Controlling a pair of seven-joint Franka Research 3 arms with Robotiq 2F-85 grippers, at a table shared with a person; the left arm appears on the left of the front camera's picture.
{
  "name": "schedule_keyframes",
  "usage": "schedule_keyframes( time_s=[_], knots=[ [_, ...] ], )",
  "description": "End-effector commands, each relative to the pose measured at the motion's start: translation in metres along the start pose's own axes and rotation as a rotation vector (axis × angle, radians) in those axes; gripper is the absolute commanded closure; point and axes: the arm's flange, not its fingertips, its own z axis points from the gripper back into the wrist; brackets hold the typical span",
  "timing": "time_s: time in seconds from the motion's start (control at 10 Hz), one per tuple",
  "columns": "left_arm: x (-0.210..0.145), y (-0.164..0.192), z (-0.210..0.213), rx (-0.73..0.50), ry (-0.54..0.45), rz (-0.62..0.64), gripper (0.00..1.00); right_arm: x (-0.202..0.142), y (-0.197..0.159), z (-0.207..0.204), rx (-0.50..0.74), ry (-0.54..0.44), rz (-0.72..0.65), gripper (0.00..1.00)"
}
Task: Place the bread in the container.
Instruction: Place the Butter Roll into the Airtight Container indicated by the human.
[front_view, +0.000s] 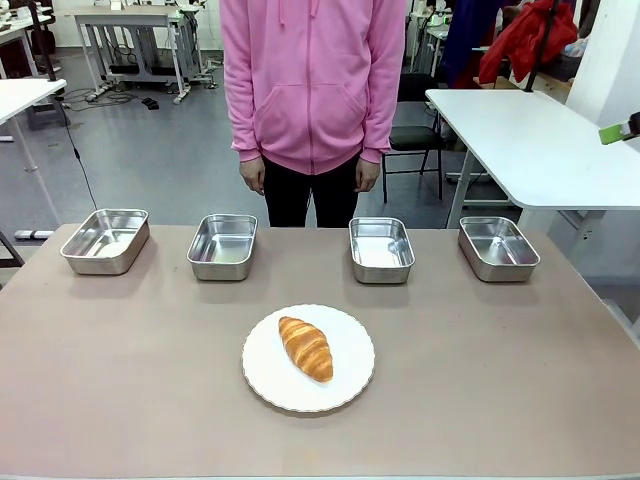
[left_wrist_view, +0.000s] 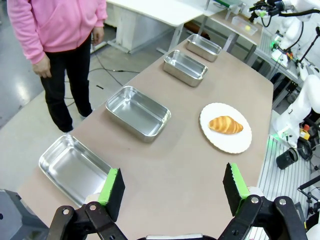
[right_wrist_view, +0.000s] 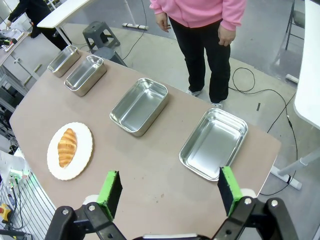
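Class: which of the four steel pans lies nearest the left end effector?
The pan at the row's left end, just beyond the left end effector; the other three lie farther along the row.

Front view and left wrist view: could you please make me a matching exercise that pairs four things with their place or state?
Things:
1. croissant
2. plate
3. leftmost pan
4. left end effector

Places or states:
A. shiny steel, empty
B. open, holding nothing
C. lying on the plate
D. white and round, carrying food

Pairs: 1-C; 2-D; 3-A; 4-B
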Motion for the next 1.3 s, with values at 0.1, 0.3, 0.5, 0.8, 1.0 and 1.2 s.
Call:
schedule_keyframes(
  time_s=[0.1, 0.3, 0.5, 0.8, 1.0, 1.2],
  knots=[
    [-0.0003, -0.0001, 0.0002, -0.001, -0.001, -0.007, 0.0, 0.0014, -0.0006, 0.0, 0.013, -0.021, 0.006, 0.0],
    [-0.0003, -0.0001, 0.0002, -0.001, -0.001, -0.007, 0.0, 0.0014, -0.0006, 0.0, 0.013, -0.021, 0.006, 0.0],
    [-0.0003, -0.0001, 0.0002, -0.001, -0.001, -0.007, 0.0, 0.0014, -0.0006, 0.0, 0.013, -0.021, 0.006, 0.0],
    [-0.0003, -0.0001, 0.0002, -0.001, -0.001, -0.007, 0.0, 0.0014, -0.0006, 0.0, 0.013, -0.021, 0.006, 0.0],
    [-0.0003, -0.0001, 0.0002, -0.001, -0.001, -0.007, 0.0, 0.0014, -0.0006, 0.0, 0.013, -0.021, 0.006, 0.0],
    [-0.0003, -0.0001, 0.0002, -0.001, -0.001, -0.007, 0.0, 0.0014, -0.0006, 0.0, 0.013, -0.021, 0.006, 0.0]
  ],
)
